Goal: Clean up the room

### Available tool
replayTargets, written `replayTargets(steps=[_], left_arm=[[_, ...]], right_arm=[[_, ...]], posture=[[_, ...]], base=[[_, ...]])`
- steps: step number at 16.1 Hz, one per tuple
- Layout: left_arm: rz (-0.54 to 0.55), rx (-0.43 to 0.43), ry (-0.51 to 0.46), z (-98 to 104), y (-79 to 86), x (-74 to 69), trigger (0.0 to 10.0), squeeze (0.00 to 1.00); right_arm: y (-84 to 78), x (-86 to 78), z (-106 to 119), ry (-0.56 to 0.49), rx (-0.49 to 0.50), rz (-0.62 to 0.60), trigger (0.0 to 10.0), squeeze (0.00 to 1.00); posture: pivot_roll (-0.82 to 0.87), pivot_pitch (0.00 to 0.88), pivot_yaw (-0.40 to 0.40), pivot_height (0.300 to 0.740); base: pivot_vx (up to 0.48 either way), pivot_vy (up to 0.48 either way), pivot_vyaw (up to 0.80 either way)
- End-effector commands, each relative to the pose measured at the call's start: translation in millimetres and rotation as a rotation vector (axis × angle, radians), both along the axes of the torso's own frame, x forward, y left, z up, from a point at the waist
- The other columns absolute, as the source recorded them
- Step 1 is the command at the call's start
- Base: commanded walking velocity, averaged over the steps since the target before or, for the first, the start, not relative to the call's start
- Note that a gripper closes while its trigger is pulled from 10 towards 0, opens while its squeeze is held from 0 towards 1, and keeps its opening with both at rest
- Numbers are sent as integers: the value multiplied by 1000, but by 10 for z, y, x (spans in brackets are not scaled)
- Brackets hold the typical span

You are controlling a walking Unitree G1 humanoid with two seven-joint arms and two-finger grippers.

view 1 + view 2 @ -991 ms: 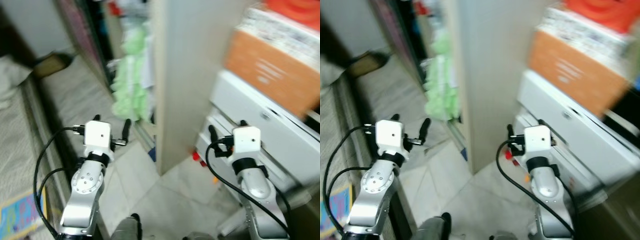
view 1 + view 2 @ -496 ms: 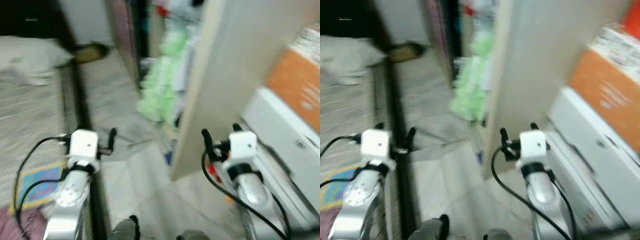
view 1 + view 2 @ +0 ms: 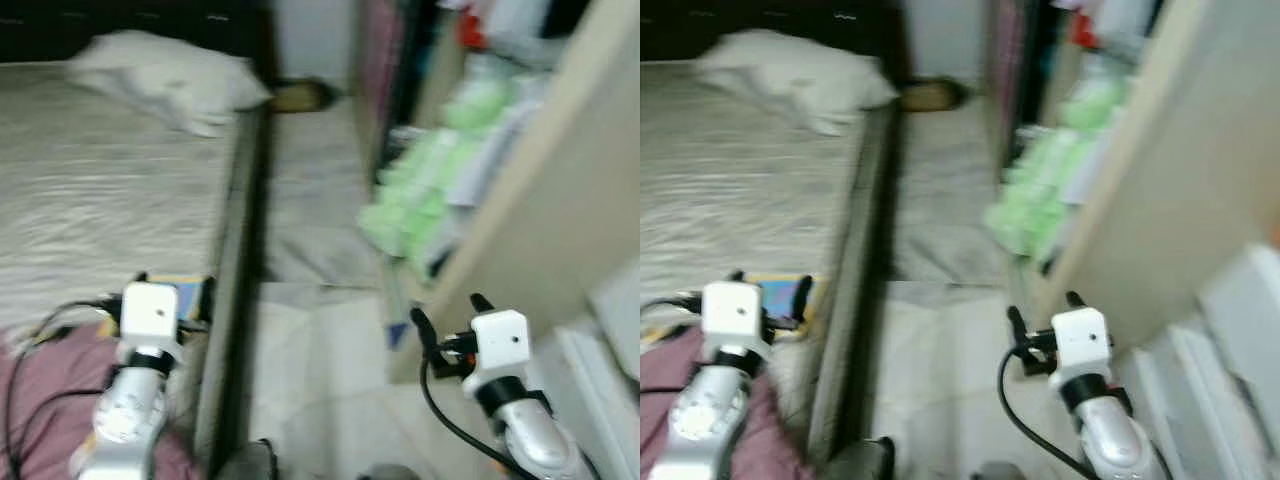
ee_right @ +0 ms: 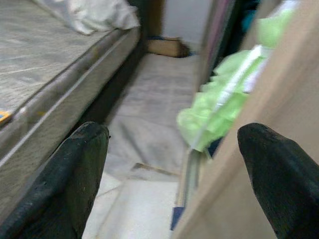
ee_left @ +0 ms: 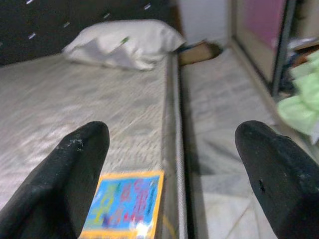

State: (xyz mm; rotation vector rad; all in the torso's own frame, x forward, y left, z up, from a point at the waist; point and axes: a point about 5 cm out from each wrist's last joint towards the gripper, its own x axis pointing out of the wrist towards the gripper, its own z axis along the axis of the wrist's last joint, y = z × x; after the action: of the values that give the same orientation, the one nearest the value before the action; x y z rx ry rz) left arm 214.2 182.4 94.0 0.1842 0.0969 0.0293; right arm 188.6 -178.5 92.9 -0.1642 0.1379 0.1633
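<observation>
Looking for things to tidy. Bed at the left of the frame, with a white pillow at upper left. Bright book lying flat near the bed's edge, low in the left wrist view. Pink cloth at lower left. Green clothes spilling from the wardrobe at right. Left end effector open, holding nothing, above the book. Right end effector open and empty over the floor. Best to stop, wait for sharp views, then go slowly to the book.
</observation>
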Motion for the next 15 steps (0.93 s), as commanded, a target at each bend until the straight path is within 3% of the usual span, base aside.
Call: replayTargets(steps=[1, 6, 11, 15], left_arm=[[-26, -6, -9, 40, -39, 46, 10000, 0], [-25, -15, -16, 52, -46, 57, 10000, 0], [-34, -30, -22, 72, -59, 93, 10000, 0], [-33, -54, -34, 101, -81, 141, 10000, 0]], right_arm=[[-2, 58, -17, -12, 14, 12, 10000, 0], [-19, 196, -187, -6, 22, 32, 10000, 0], [-21, 352, -81, -62, 30, 43, 10000, 0], [126, 447, 92, -117, 41, 60, 10000, 0]], posture=[[-42, 106, -16, 740], [-33, 99, -19, 740], [-32, 103, -19, 740], [-30, 108, -24, 740]], base=[[0, 0, 800], [0, 0, 800], [0, 0, 800], [0, 0, 800]])
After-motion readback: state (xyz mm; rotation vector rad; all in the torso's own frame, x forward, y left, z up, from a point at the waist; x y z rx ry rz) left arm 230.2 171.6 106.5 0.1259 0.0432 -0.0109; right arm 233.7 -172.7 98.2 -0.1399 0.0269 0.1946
